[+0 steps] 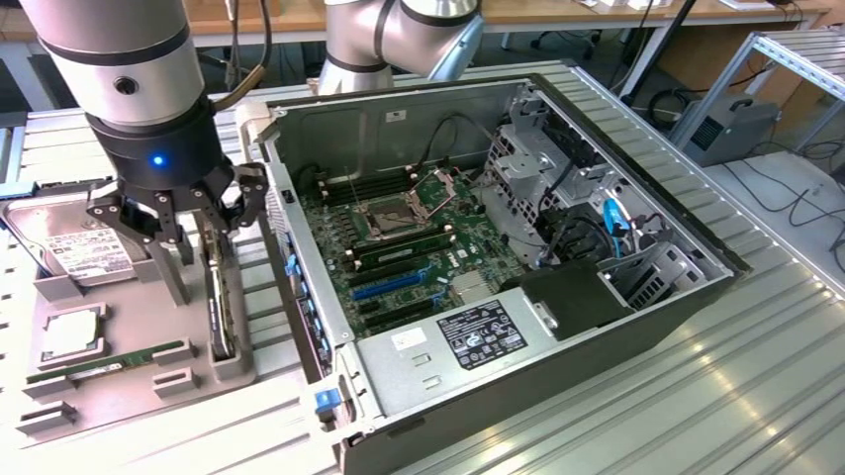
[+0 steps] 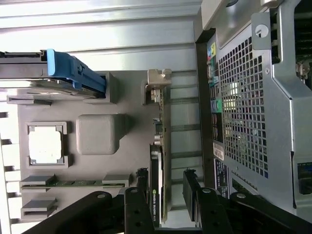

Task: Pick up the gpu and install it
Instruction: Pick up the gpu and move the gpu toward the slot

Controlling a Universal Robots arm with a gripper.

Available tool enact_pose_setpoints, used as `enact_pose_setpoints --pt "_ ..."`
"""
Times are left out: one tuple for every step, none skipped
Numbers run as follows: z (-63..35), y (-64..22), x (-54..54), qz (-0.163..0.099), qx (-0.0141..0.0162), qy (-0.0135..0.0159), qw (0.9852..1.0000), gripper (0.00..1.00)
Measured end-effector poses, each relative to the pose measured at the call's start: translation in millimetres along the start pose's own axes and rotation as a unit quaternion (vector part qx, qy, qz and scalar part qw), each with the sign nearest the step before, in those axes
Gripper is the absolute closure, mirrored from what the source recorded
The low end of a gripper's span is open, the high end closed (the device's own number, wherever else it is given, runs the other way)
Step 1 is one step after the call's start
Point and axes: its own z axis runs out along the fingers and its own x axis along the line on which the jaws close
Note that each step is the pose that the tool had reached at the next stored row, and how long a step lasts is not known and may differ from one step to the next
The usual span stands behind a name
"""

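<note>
A ribbed metal desk holds a big open computer. In the exterior view the robot arm stands at the left, over a grey tray that sits just beside the computer.

The card stands on its thin edge in a slot of the tray, on the side near the computer. The fingers are open and not holding anything. They reach down with one on each side of the card, so the card is between them. One finger is right beside the card. The other is a bit apart from it.

Inside the computer, a black sticker has white writing that is too small to read. The hard drive on the tray has a white label, also too small to read. The card has a small green mark and white letters near the fingers, but I cannot read them.

The card is thin, flat and dark. It has a silver metal strip at the end away from the fingers.
</note>
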Motion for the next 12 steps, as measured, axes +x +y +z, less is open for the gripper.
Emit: enact_pose_setpoints --pt "0.5 0.0 0.1 0.000 0.0000 0.0000 1.0000 0.58" --pt "1.0 0.0 0.2 0.000 -0.0001 -0.0001 1.0000 0.58" --pt "1.5 0.0 0.3 0.000 -0.0001 -0.0001 1.0000 0.58" --pt "2.2 0.0 0.3 0.000 -0.0001 -0.0001 1.0000 0.58" --pt "3.0 0.0 0.3 0.000 -0.0001 -0.0001 1.0000 0.58" --pt "4.0 0.0 0.4 0.000 -0.0001 -0.0001 1.0000 0.58" --pt "4.9 -0.1 0.4 0.000 0.0000 0.0000 1.0000 0.58" --pt "5.8 -0.1 0.4 0.000 0.0000 0.0000 1.0000 0.58" --pt "6.9 -0.1 0.4 0.000 -0.0001 0.0000 1.0000 0.58" --pt "8.1 -0.2 0.5 0.000 -0.0001 0.0000 1.0000 0.58" --pt "9.0 -0.2 0.6 0.000 0.0000 0.0000 1.0000 0.58" --pt "11.0 -0.3 0.8 0.000 -0.0001 -0.0001 1.0000 0.58"
